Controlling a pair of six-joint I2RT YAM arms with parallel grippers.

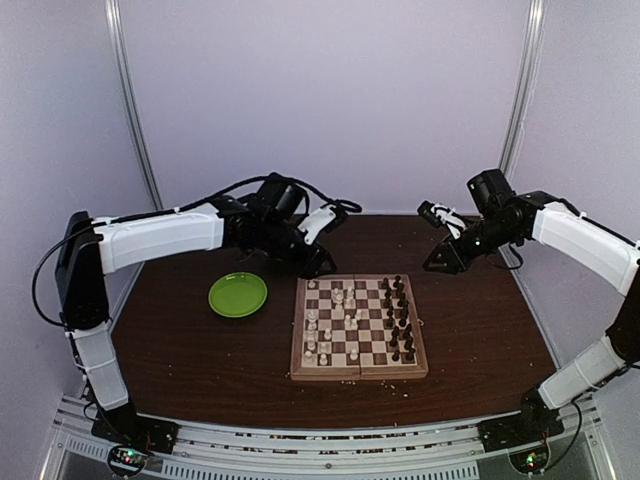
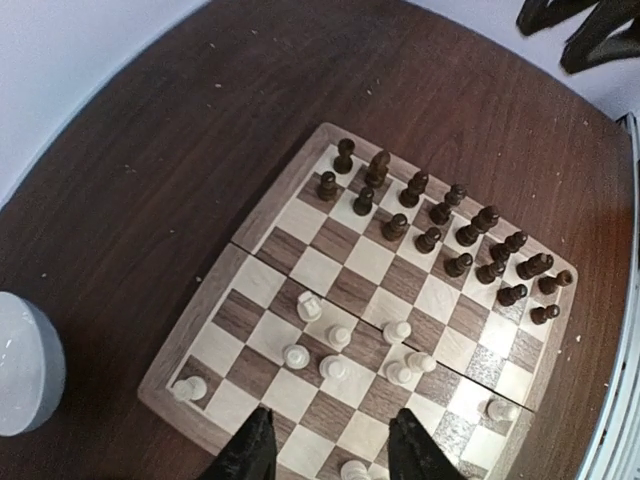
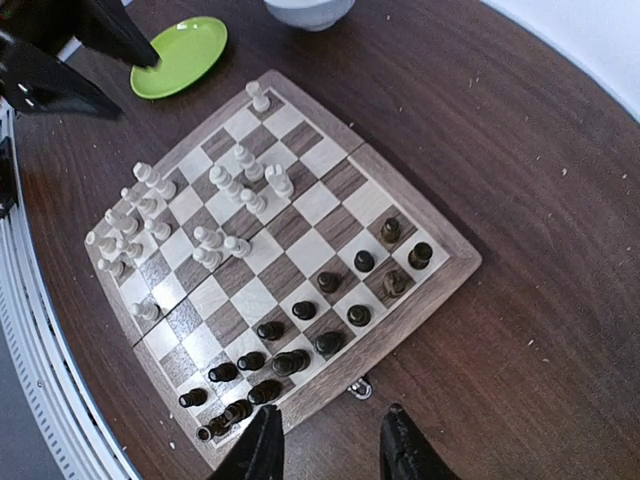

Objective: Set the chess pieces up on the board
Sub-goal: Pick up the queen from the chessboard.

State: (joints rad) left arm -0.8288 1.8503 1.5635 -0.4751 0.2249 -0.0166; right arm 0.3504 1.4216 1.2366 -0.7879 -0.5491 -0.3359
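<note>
The board point(image 1: 358, 372) lies at the table's middle. Cream-white chess pieces point(image 1: 325, 325) stand scattered on its left half. Dark chess pieces point(image 1: 400, 320) stand in two rows along its right side. My left gripper point(image 1: 322, 262) hovers over the board's far left corner, open and empty. In the left wrist view its fingertips point(image 2: 250, 455) frame the board point(image 2: 200, 315), white pieces point(image 2: 310, 305) and dark pieces point(image 2: 440, 225). My right gripper point(image 1: 440, 262) is open and empty beyond the far right corner. In the right wrist view it point(image 3: 328, 455) hangs over bare table beside the dark pieces point(image 3: 305, 310).
A round green plate point(image 1: 238, 295) lies left of the board, also in the right wrist view point(image 3: 180, 55). A pale bowl point(image 2: 25, 365) stands behind the board point(image 3: 308, 10). Pale crumbs dot the dark wooden table. A metal clasp point(image 3: 358, 388) sits on the board's edge.
</note>
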